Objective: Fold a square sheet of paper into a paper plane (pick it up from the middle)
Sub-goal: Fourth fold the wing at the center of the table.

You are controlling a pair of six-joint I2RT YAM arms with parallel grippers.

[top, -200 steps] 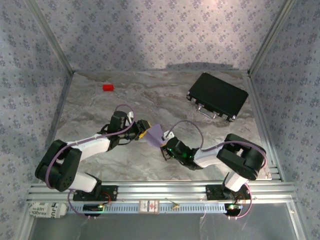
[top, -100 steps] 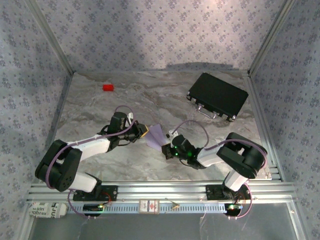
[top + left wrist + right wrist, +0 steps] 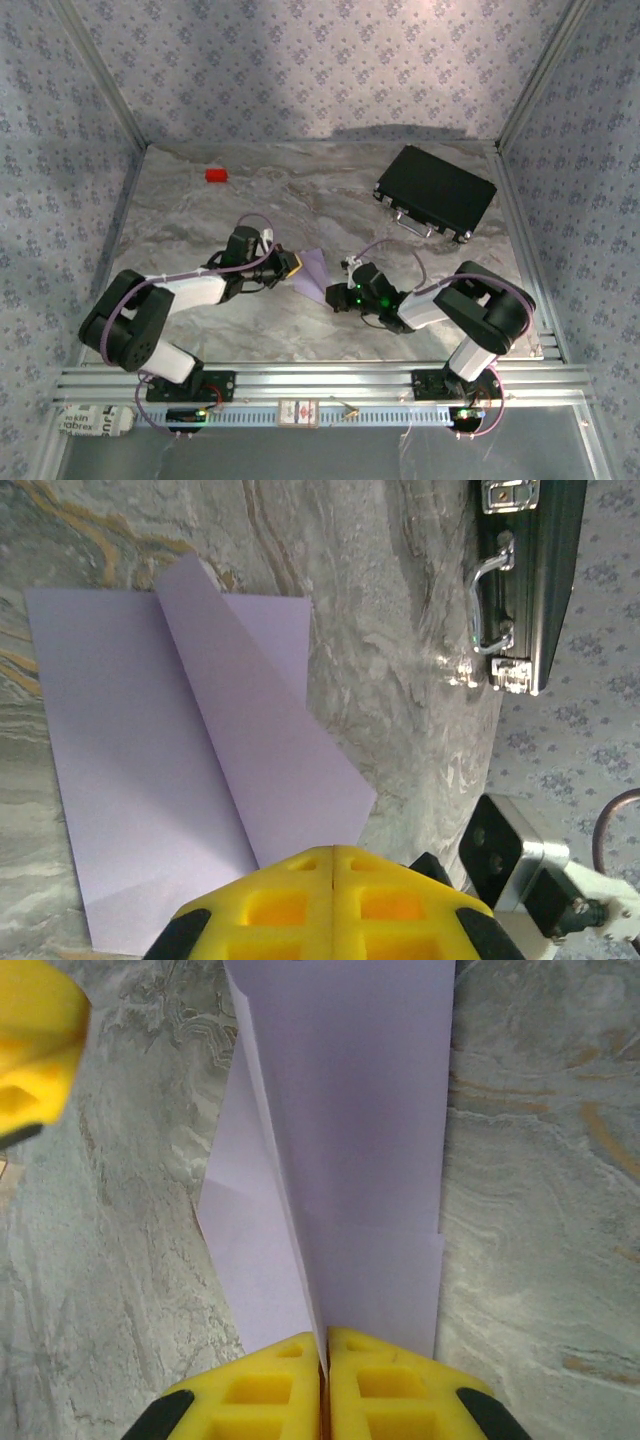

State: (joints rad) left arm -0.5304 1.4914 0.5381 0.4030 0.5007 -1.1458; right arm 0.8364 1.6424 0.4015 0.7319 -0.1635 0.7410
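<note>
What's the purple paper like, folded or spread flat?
Partly folded: the paper shows a flap doubled over along a diagonal crease.

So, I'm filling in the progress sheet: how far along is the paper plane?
Early. Done: the lilac sheet has one diagonal flap folded over it. In hand: the right claw is slightly open at the sheet's edge, and the left claw is shut at a corner, though its hold isn't clear. Left: it's no pointed dart yet, so most folds remain.
</note>
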